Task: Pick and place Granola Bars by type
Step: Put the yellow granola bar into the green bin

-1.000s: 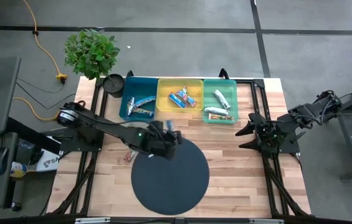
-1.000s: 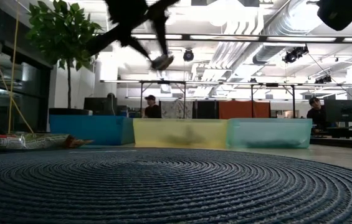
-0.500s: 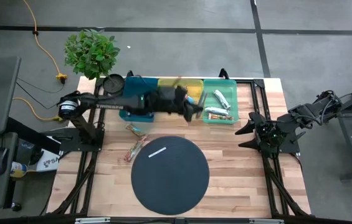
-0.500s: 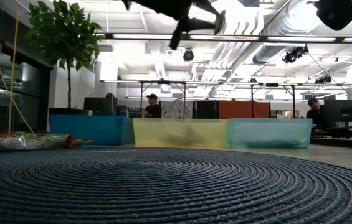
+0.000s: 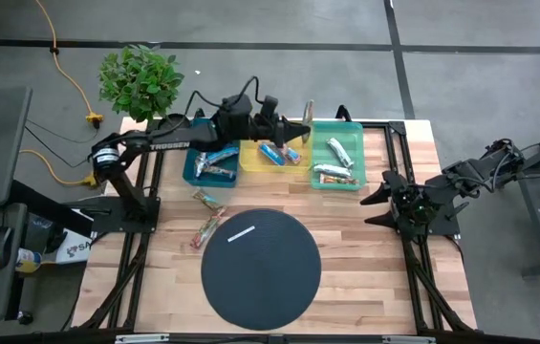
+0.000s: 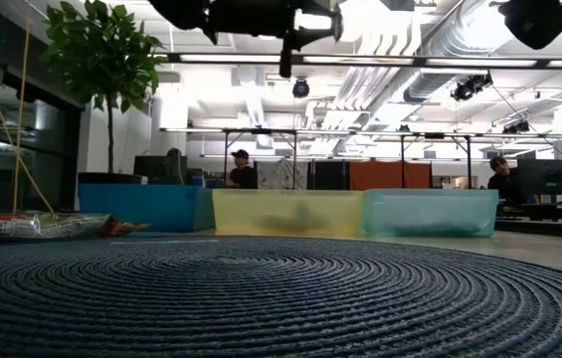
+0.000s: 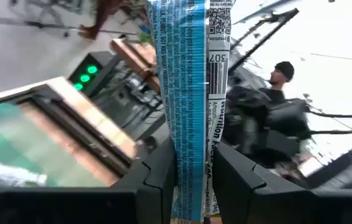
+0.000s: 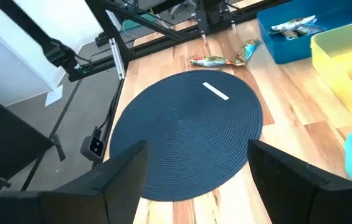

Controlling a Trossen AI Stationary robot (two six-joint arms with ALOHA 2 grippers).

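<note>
My left gripper [image 5: 305,118] is held high over the far rims of the yellow bin [image 5: 250,143] and the green bin [image 5: 357,153], shut on a blue granola bar [image 7: 191,81]. The blue bin [image 5: 193,162], the yellow bin and the green bin each hold bars. Two multicolour bars [image 5: 206,199] [image 5: 206,230] lie flat on the wood, left of the round dark mat [image 5: 260,277]. My right gripper [image 5: 375,204] waits open at the table's right side. My left gripper pinches the blue bar between its two fingers [image 7: 163,180] near one end [image 7: 191,155]. The fingers point level, toward the table's right, and lie across the bar. The rest of the bar sticks out past them, lifted clear above the bins.
A thin white strip [image 5: 243,233] lies on the mat's far part. A potted plant [image 5: 140,81] stands at the far left corner. The black table frame [image 5: 394,143] runs along the sides. People show in the room beyond the table, in the low view.
My left gripper has carried the blue bar from over the mat's far edge up and toward the far edge and the right, to above the bins. Its wrist has turned from pointing down to level and has rolled, the bar turning with it.
</note>
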